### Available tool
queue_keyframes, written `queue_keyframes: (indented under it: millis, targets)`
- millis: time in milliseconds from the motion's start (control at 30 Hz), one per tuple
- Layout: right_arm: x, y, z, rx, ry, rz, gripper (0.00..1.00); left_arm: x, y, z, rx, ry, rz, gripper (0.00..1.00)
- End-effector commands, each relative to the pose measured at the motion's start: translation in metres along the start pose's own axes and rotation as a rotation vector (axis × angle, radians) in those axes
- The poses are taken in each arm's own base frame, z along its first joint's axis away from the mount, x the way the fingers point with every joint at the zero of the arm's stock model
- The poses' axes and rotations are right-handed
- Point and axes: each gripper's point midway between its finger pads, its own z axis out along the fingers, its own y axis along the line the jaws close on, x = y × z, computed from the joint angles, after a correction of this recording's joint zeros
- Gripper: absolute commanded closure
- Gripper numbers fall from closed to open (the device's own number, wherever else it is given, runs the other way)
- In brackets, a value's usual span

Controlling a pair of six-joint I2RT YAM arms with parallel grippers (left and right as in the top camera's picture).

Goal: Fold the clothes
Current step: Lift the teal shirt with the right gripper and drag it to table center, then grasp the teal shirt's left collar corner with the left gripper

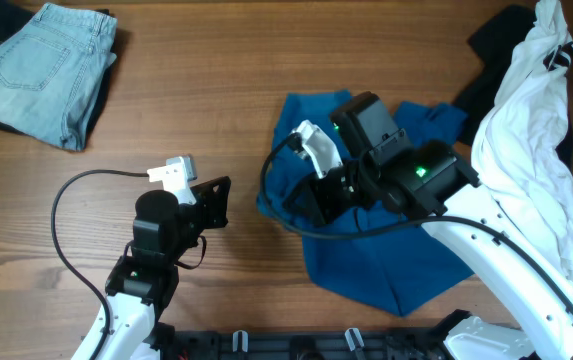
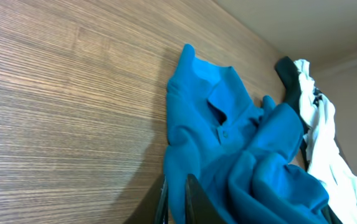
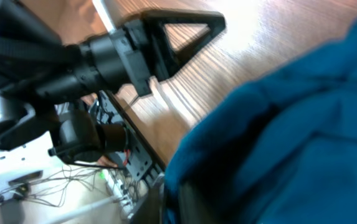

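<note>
Right end effector (image 1: 306,203): raised over the left edge of the shirt. In the right wrist view its dark fingers are sunk among teal folds, which hide the tips, so I cannot tell how wide they stand or whether they pinch any cloth.
Shirt: large deep teal-blue short-sleeved shirt (image 1: 386,260) of soft, wrinkly fabric, lying crumpled on the worktop right of centre. Its collar and button placket face up in the left wrist view.
Left end effector (image 1: 214,203): over bare wood just left of the shirt and apart from it. The black fingers are close together with nothing between them, but I cannot tell whether they meet.
Worktop: brown wood-grain worktop (image 1: 216,80).
Far left corner: folded pale-blue denim jeans (image 1: 41,65).
Right side: rumpled white garment (image 1: 536,150) draped over black cloth (image 1: 496,40), just beside the shirt.
</note>
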Motion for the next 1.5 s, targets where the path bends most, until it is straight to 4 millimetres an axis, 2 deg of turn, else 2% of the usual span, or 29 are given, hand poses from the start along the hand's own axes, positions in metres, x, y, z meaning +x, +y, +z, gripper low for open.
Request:
queue_keyframes:
  millis: [0, 67, 100, 167, 233, 267, 300, 333, 367, 400, 433, 467, 500, 533, 567, 600, 633, 667, 733, 833, 933, 1033, 1167, 1333, 1400, 1433, 1467]
  targets:
    - [0.007, 0.002, 0.0, -0.011, 0.031, 0.134, 0.44, -0.021, 0.011, -0.001, -0.084, -0.094, 0.01, 0.81]
    - [0.011, 0.012, 0.003, -0.075, 0.068, 0.146, 0.88, -0.028, 0.016, -0.003, -0.116, -0.131, 0.011, 0.8]
    - [0.013, 0.018, 0.004, -0.113, 0.087, 0.149, 0.96, -0.03, 0.017, -0.003, -0.128, -0.146, 0.012, 0.85]
    - [0.017, 0.028, 0.009, -0.172, 0.123, 0.144, 0.96, -0.035, 0.018, -0.004, -0.134, -0.167, 0.013, 0.91]
    - [0.018, 0.029, 0.017, -0.17, 0.141, 0.139, 0.96, -0.037, 0.016, -0.004, -0.127, -0.176, 0.014, 0.92]
    - [0.018, 0.028, 0.021, -0.16, 0.148, 0.143, 0.8, -0.038, 0.015, -0.004, -0.123, -0.18, 0.015, 0.91]
    - [0.018, 0.023, 0.025, -0.135, 0.152, 0.155, 0.59, -0.039, 0.014, -0.004, -0.12, -0.183, 0.015, 0.8]
    - [0.018, 0.016, 0.028, -0.101, 0.15, 0.174, 0.55, -0.039, 0.013, -0.004, -0.114, -0.185, 0.016, 0.6]
    - [0.016, 0.006, 0.031, -0.054, 0.145, 0.199, 0.36, -0.04, 0.013, -0.004, -0.112, -0.188, 0.012, 0.43]
    - [0.014, -0.005, 0.032, -0.009, 0.135, 0.228, 0.26, -0.04, 0.013, -0.003, -0.113, -0.186, 0.009, 0.31]
    - [0.012, -0.014, 0.032, 0.018, 0.128, 0.261, 0.24, -0.037, 0.014, -0.002, -0.113, -0.172, 0.008, 0.13]
    - [0.008, -0.023, 0.03, 0.024, 0.119, 0.301, 0.21, -0.031, 0.018, 0.001, -0.123, -0.145, 0.005, 0.0]
    - [0.006, -0.028, 0.029, 0.017, 0.117, 0.318, 0.23, -0.022, 0.021, 0.005, -0.129, -0.106, 0.0, 0.01]
    - [0.001, -0.031, 0.024, -0.026, 0.107, 0.292, 0.24, -0.008, 0.025, 0.011, -0.13, -0.043, -0.009, 0.21]
    - [-0.002, -0.037, 0.021, -0.029, 0.095, 0.275, 0.24, 0.002, 0.027, 0.015, -0.124, 0.002, -0.014, 0.38]
    - [-0.005, -0.042, 0.018, -0.023, 0.083, 0.264, 0.24, 0.012, 0.028, 0.02, -0.114, 0.048, -0.016, 0.46]
    - [-0.008, -0.05, 0.015, -0.009, 0.066, 0.237, 0.21, 0.021, 0.03, 0.024, -0.107, 0.086, -0.023, 0.46]
    - [-0.01, -0.057, 0.011, 0.012, 0.049, 0.228, 0.15, 0.029, 0.031, 0.028, -0.098, 0.119, -0.031, 0.4]
    - [-0.015, -0.069, 0.006, 0.04, 0.023, 0.213, 0.09, 0.043, 0.03, 0.037, -0.06, 0.183, -0.044, 0.35]
    - [-0.018, -0.078, 0.002, 0.059, 0.006, 0.215, 0.06, 0.053, 0.016, 0.05, 0.022, 0.271, -0.062, 0.34]
    - [-0.018, -0.08, 0.001, 0.061, 0.004, 0.203, 0.06, 0.043, 0.0, 0.061, 0.081, 0.294, -0.059, 0.38]
    - [-0.019, -0.079, 0.0, 0.061, 0.002, 0.192, 0.05, 0.025, -0.015, 0.071, 0.125, 0.282, -0.025, 0.31]
    - [-0.021, -0.078, -0.003, 0.06, -0.013, 0.173, 0.05, 0.001, -0.034, 0.077, 0.163, 0.261, 0.014, 0.31]
    - [-0.032, -0.075, -0.022, 0.074, -0.079, 0.128, 0.02, -0.018, -0.06, 0.077, 0.248, 0.255, 0.032, 0.27]
    - [-0.039, -0.075, -0.034, 0.087, -0.115, 0.104, 0.03, -0.018, -0.067, 0.077, 0.277, 0.272, 0.032, 0.31]
    - [-0.043, -0.074, -0.042, 0.095, -0.139, 0.09, 0.05, -0.017, -0.07, 0.076, 0.294, 0.285, 0.031, 0.39]
    - [-0.048, -0.073, -0.049, 0.101, -0.163, 0.073, 0.05, -0.015, -0.072, 0.076, 0.309, 0.298, 0.028, 0.42]
